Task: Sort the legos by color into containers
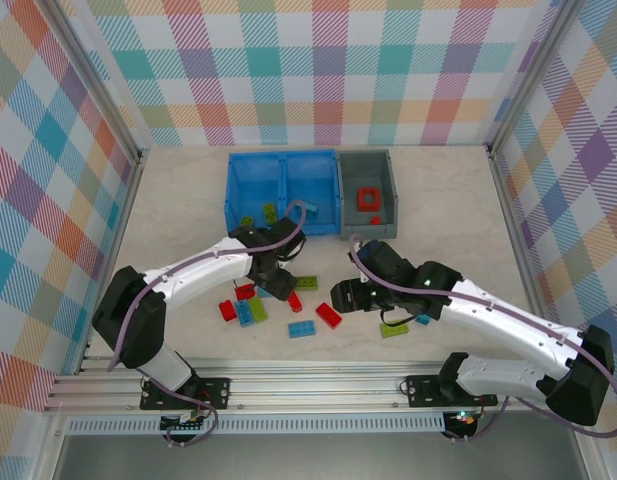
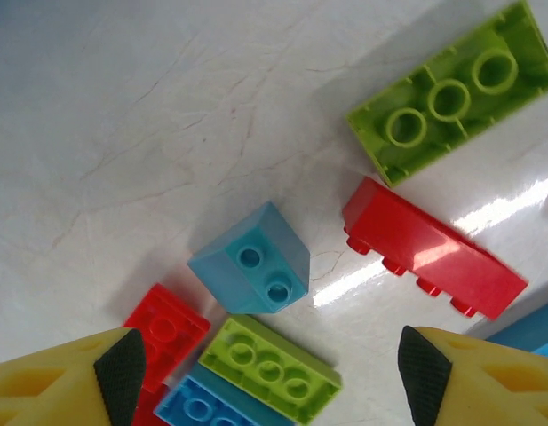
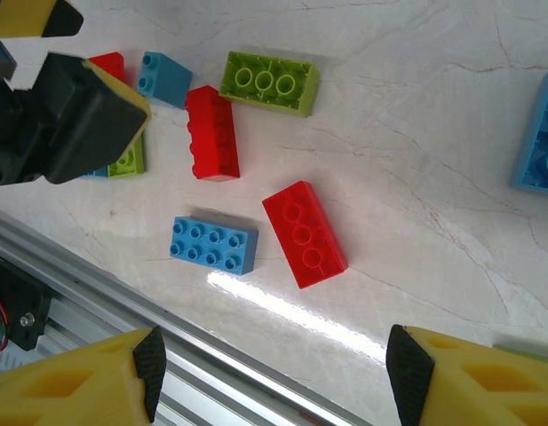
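Bright overhead light throws white glare streaks on the table [image 3: 282, 306] and soft shadows; frame edges look perhaps slightly blurred.

Left hand [image 2: 274, 373] and right hand [image 3: 275, 366] point downward, jaws apart.

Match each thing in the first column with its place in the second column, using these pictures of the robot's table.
Column one:
1. red frame
2. blue bin
3. blue eight-stud brick

Column two:
A. on the table, next to a red brick
B. inside the grey bin
C. right beside the grey bin, on its left in the top view

Pairs: 1-B, 2-C, 3-A
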Controlling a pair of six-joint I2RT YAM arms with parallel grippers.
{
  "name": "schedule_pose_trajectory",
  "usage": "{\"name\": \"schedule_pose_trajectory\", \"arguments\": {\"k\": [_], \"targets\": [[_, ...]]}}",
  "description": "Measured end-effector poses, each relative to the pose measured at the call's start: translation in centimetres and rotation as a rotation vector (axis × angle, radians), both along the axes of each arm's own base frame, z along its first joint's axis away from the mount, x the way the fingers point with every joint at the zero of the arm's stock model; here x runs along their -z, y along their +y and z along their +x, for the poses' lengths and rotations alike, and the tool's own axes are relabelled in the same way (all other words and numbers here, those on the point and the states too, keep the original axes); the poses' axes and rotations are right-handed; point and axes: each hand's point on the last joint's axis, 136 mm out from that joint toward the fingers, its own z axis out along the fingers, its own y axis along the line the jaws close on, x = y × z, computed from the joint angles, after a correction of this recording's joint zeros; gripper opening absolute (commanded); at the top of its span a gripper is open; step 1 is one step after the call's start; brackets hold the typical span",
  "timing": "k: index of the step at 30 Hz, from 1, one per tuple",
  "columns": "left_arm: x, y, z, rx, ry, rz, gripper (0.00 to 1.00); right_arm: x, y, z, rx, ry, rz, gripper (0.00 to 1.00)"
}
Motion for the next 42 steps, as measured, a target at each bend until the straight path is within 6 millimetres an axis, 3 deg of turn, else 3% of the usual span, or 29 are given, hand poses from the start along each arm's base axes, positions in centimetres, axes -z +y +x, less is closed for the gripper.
{"name": "schedule_pose_trajectory", "arguments": {"k": [7, 13, 23, 26, 30, 37, 39, 42], "targets": [[2.1, 0.9, 0.7, 0.246, 0.046, 0.107, 0.80, -0.4, 0.2, 0.1, 0.003, -0.005, 0.010, 0.69], [3.8, 1.5, 1.7, 0.337, 0.085, 0.122, 0.80, -0.6, 0.0, 0.2, 0.014, -0.012, 0.015, 0.69], [6.4, 1.3, 1.1, 0.367, 0.174, 0.116, 0.64, -1.6, -0.3, 0.3, 0.039, -0.035, 0.041, 0.70], [6.4, 1.2, 1.0, 0.354, 0.174, 0.109, 0.41, -1.6, -0.3, 0.3, 0.040, -0.035, 0.042, 0.70], [6.4, 1.1, 1.1, 0.347, 0.173, 0.098, 0.26, -1.6, -0.4, 0.3, 0.042, -0.034, 0.042, 0.70], [5.6, 0.6, 1.7, 0.294, 0.128, 0.066, 0.23, -1.9, -0.8, 0.4, 0.056, -0.056, 0.052, 0.69], [4.3, 0.2, 2.1, 0.267, 0.099, 0.046, 0.24, -2.6, -1.0, 0.4, 0.057, -0.079, 0.072, 0.69], [0.6, -1.5, 4.2, 0.217, -0.003, -0.007, 0.26, -4.2, -0.9, 0.7, 0.059, -0.137, 0.129, 0.69]]}}
